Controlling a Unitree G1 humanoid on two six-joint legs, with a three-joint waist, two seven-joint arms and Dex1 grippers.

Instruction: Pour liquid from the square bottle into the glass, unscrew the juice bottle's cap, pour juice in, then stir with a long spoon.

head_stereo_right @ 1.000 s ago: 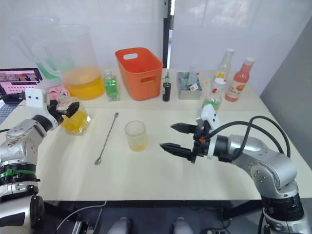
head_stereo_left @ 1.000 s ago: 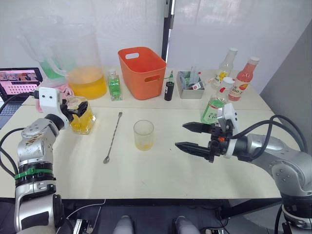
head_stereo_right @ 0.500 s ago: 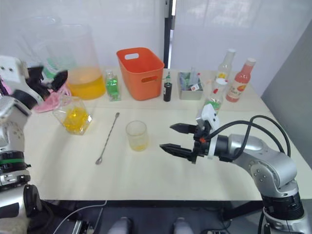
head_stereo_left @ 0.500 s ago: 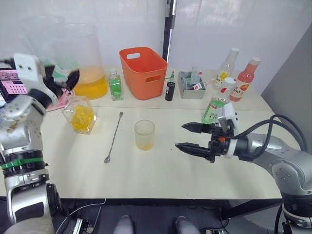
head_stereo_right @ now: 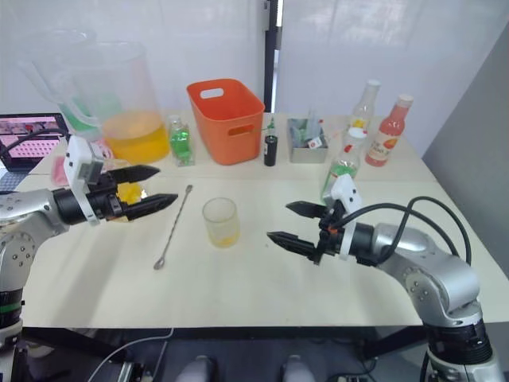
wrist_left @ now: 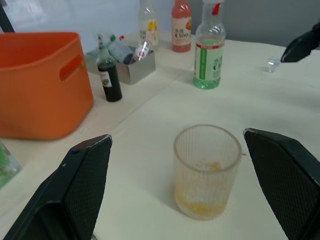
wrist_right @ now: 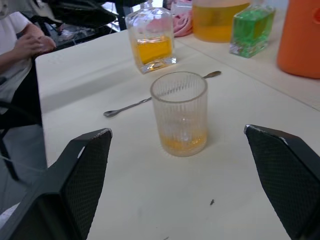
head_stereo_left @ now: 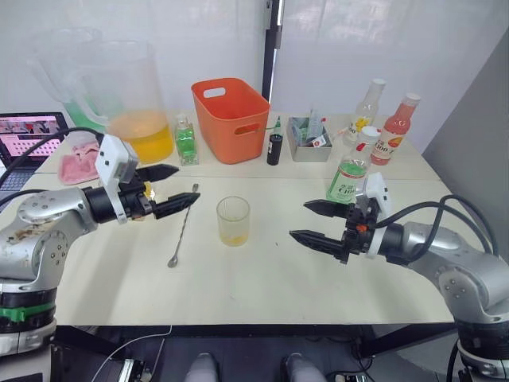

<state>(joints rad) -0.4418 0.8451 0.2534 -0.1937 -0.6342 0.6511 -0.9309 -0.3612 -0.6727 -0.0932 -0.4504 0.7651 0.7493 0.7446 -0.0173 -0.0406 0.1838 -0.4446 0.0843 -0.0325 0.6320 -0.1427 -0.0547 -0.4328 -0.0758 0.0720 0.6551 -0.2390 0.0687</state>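
Observation:
The glass (head_stereo_left: 234,220) stands mid-table with a little yellow-orange liquid (wrist_right: 182,144) at its bottom. The long spoon (head_stereo_left: 184,225) lies just left of it. My left gripper (head_stereo_left: 187,183) is open and empty, pointing at the glass from the left. It largely hides the square bottle (wrist_right: 151,37), which stands upright behind it. On the other side of the glass my right gripper (head_stereo_left: 300,220) hovers open and empty. The juice bottle (head_stereo_left: 347,177) stands behind it, with the cap (wrist_left: 212,6) on.
Along the back are a large pitcher (head_stereo_left: 135,103) of orange liquid, a small green bottle (head_stereo_left: 187,142), an orange basket (head_stereo_left: 231,118), a dark bottle (head_stereo_left: 275,147), a metal tray (head_stereo_left: 310,131) and two more bottles (head_stereo_left: 400,119). A laptop (head_stereo_left: 28,135) sits far left. A person (wrist_right: 20,45) sits beyond the table's left end.
My left gripper let go of the square bottle, rose clear, then moved across in front of it, now pointing at the glass. The right gripper has hardly moved.

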